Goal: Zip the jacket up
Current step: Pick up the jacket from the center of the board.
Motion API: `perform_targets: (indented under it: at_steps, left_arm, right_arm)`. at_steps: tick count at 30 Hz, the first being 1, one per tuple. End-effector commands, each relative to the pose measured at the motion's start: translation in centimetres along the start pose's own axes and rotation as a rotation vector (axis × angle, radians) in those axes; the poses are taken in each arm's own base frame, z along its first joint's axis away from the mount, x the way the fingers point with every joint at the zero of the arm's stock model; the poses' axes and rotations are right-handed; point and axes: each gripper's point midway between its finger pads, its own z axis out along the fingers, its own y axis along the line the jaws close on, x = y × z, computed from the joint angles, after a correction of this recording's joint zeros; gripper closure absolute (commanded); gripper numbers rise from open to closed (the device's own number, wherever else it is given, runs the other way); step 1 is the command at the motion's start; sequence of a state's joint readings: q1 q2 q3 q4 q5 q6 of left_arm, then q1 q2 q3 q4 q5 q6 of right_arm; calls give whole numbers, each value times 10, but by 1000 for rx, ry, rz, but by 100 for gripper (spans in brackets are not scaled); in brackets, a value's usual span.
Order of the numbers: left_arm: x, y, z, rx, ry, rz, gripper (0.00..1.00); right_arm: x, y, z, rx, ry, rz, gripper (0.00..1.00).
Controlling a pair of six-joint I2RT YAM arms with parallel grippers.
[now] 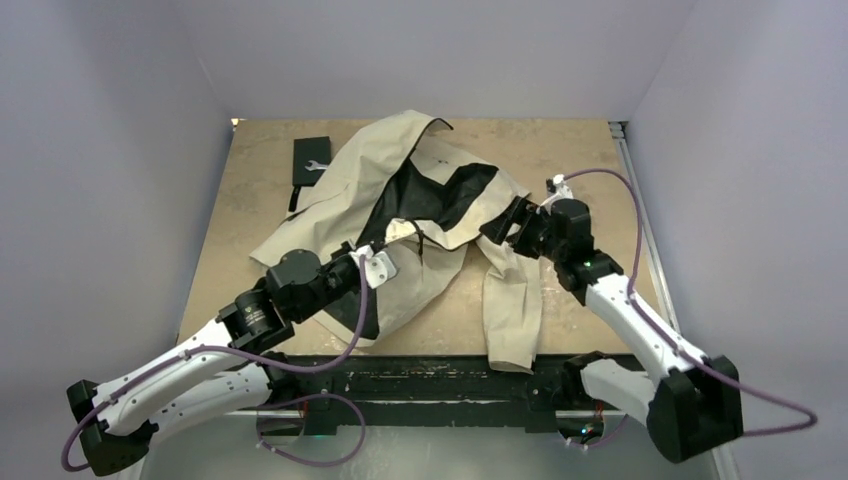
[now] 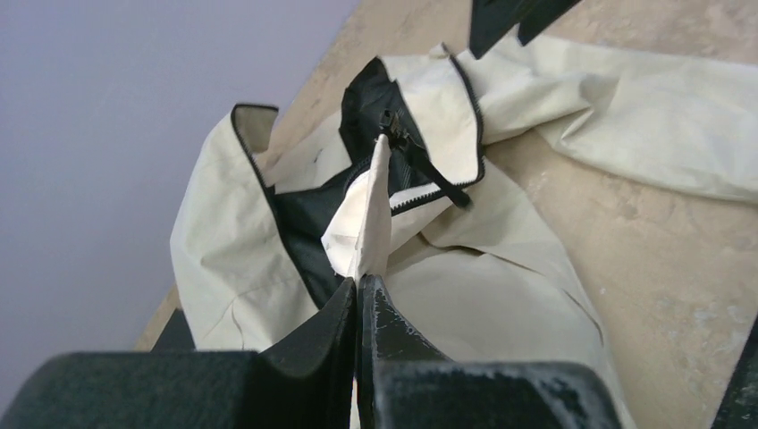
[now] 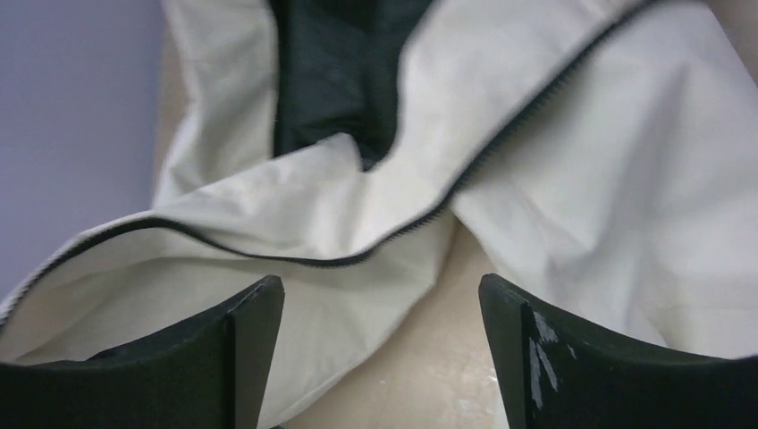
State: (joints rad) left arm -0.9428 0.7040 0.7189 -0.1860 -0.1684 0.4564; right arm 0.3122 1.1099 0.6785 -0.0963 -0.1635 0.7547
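Left end effector is pinching a raised fold of the jacket, its fingers pressed together on cream cloth just below the zipper pull. The right end effector is hovering spread apart over the other front edge, with a line of zipper teeth running beneath it and nothing gripped.

The jacket is lying crumpled and open in the middle of the tabletop, its black lining showing. Judging by this, the work is sitting in its early step: gathering the two front edges, with no teeth joined yet. The next move is likely calling for the right end effector to close on its edge near the bottom end, so both sides are brought together at the pull.

The garment's long axis is running roughly from the far side toward the near edge, leaning slightly left. One cream panel is trailing toward the arms on the right. Which end is the hood I cannot tell.
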Motion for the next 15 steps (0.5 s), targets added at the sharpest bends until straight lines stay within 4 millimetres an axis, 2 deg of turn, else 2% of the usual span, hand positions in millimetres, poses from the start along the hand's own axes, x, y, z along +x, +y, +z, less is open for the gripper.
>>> perform_targets:
  at_steps: [1, 2, 4, 7, 8, 10, 13, 15]
  left_arm:
    - [-73, 3, -10, 85, -248, -21, 100]
    - [-77, 0, -11, 111, -260, -24, 100]
    - [-82, -3, -14, 136, -266, -31, 100]
    - [-89, 3, -19, 126, -279, -39, 100]
    - [-99, 14, -24, 89, -294, -55, 100]
    - [-107, 22, -28, 66, -307, -68, 100]
    - [-112, 28, -33, 47, -312, -87, 100]
    - [-112, 31, -34, 33, -310, -92, 100]
  right_arm:
    - [-28, 66, -43, -320, -145, -253, 12]
    - [-37, 85, -53, -413, -207, -294, 10]
    - [-45, 105, -64, -516, -271, -355, 7]
    - [-35, 131, -70, -710, -267, -504, 6]
    - [-11, 145, -78, -874, -282, -637, 5]
    - [11, 154, -80, -951, -290, -729, 3]
    - [41, 158, -61, -951, -227, -825, 2]
    - [50, 157, -52, -933, -200, -840, 2]
